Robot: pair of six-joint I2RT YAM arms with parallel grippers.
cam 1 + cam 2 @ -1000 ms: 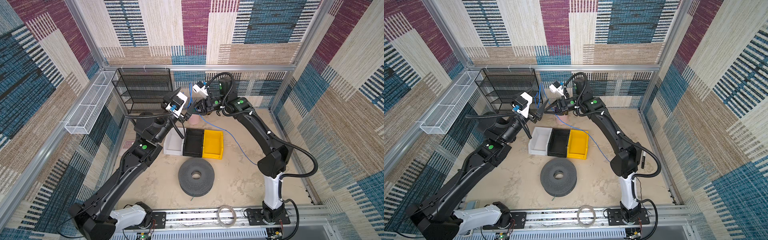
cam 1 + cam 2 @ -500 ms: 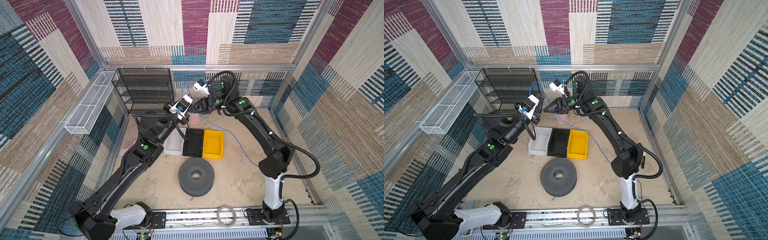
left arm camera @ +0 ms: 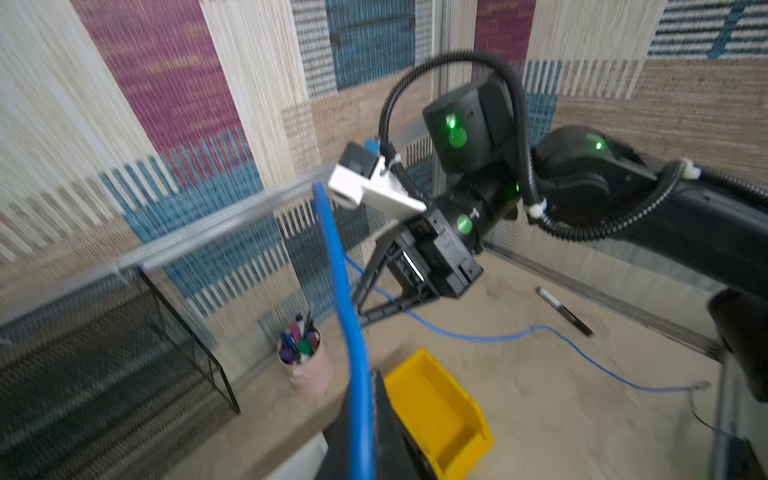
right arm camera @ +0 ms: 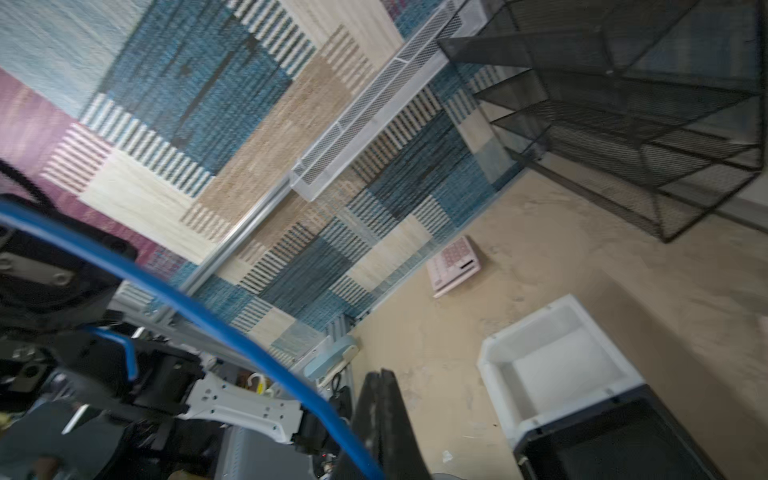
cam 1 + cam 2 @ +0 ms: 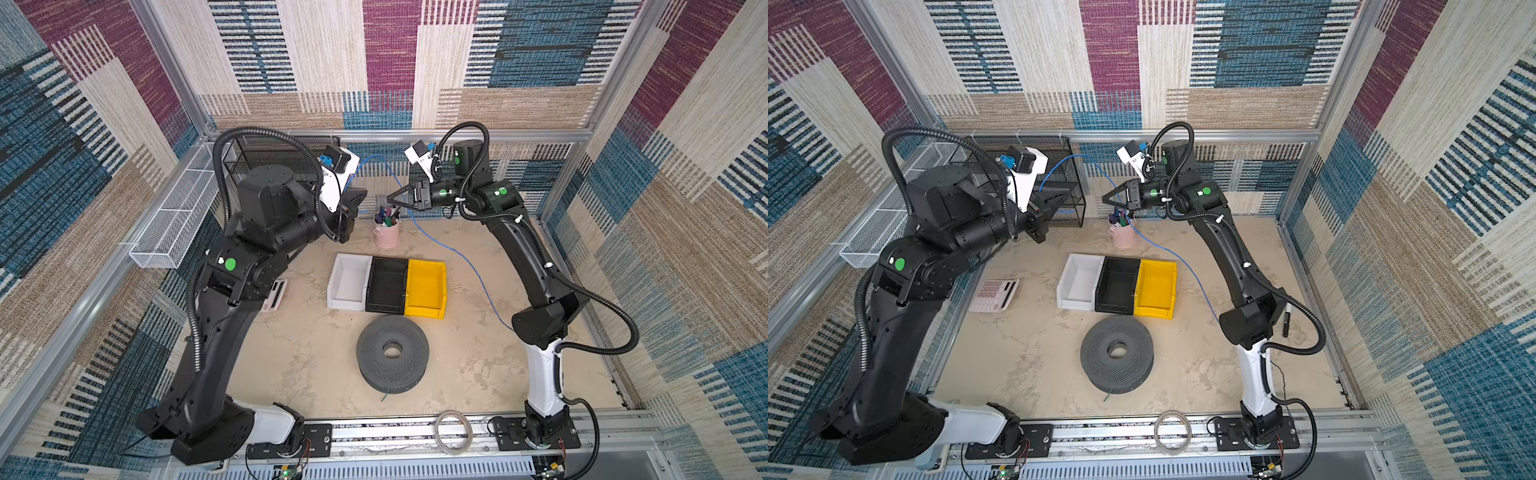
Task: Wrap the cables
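While both arms reach in at the far side of the table, the left gripper point(image 5: 1064, 197) is clamped on the blue cable point(image 3: 348, 316), and a short blue end pokes out past its fingers. From there the cable arcs up and to the right, then drops to the right gripper point(image 5: 390, 198). That gripper's jaws are pressed together. The cable crosses its fingers, but I cannot tell whether it is pinched between them. Beyond it the cable falls to the tabletop point(image 5: 316, 353) and runs toward the near right, passing right of the yellow bin point(image 5: 426, 286). A pink cup point(image 5: 386, 236) of markers stands below the two grippers. A grey perforated spool point(image 5: 392, 353) lies nearer than the bins.
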